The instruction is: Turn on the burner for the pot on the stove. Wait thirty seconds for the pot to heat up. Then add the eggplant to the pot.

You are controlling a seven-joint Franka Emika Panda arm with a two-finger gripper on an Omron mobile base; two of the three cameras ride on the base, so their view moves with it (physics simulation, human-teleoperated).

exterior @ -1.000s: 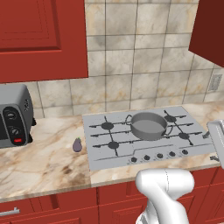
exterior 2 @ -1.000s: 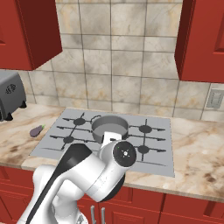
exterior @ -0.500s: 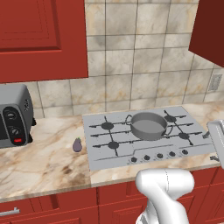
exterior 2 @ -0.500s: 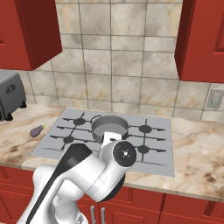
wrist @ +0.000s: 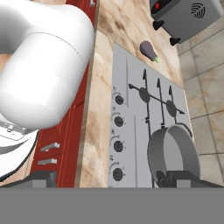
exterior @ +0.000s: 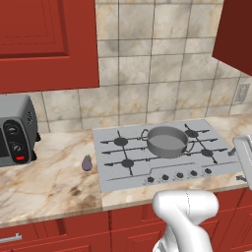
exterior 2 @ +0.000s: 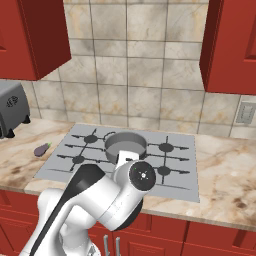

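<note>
The grey pot [exterior: 167, 141] sits in the middle of the light-grey stove [exterior: 114, 160], between its left and right burners. A small dark purple eggplant [exterior: 87, 163] lies on the marble counter just left of the stove. My gripper [exterior: 237, 165] hovers at the stove's right front corner, pointing left along the counter. In the hand view its two dark fingertips [wrist: 41, 179] stand far apart with nothing between them, so the gripper [wrist: 113, 180] is open. That view shows the row of knobs [wrist: 118, 145], the pot [wrist: 173, 155] and the eggplant [wrist: 148, 50] farther off.
A grey toaster oven [exterior: 15, 130] with a red button stands at the counter's left end. Red cabinets hang above and line the front below. My white arm [exterior 2: 100, 200] blocks part of the stove front in the right base view. A wall outlet [exterior 2: 245, 112] is at right.
</note>
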